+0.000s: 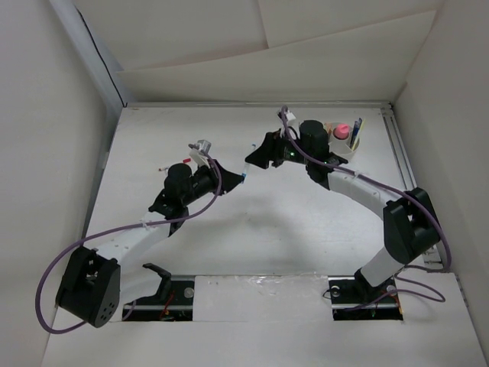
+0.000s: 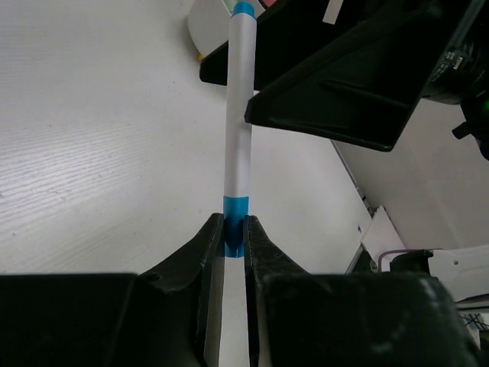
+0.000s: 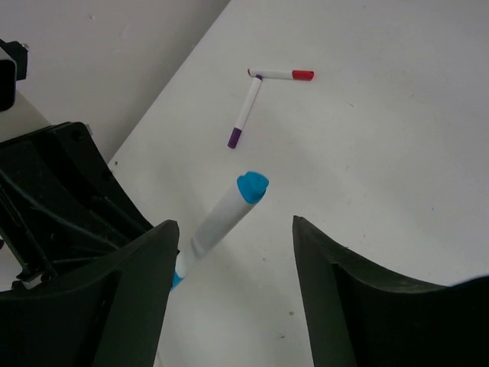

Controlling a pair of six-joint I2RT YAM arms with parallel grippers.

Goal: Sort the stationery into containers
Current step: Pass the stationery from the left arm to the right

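**Q:** Located the blue marker [image 2: 238, 130] where?

**A:** Found pinched at its lower blue band in the left gripper [image 2: 235, 232], fingers pressed tight on the barrel, held clear of the table [image 1: 290, 229].

**Q:** And relative to the right gripper [image 3: 235, 241]?

**A:** Seen with its capped end rising between the spread fingers [image 3: 344, 306], close beside the one at the left of the wrist view. Could not tell whether touching.

**Q:** Placed the white cup [image 1: 351, 150] where?

**A:** Just beyond the right wrist, near the table's far right corner. Held a pink-capped item [image 1: 341, 130] and a dark pen [image 1: 356, 131], compartments not discernible.

**Q:** Noted anything loose?

**A:** Recorded a red-tipped pen [image 3: 281, 74] and a purple-tipped pen [image 3: 244, 115] flat on the table, meeting at one end, well apart from both grippers.
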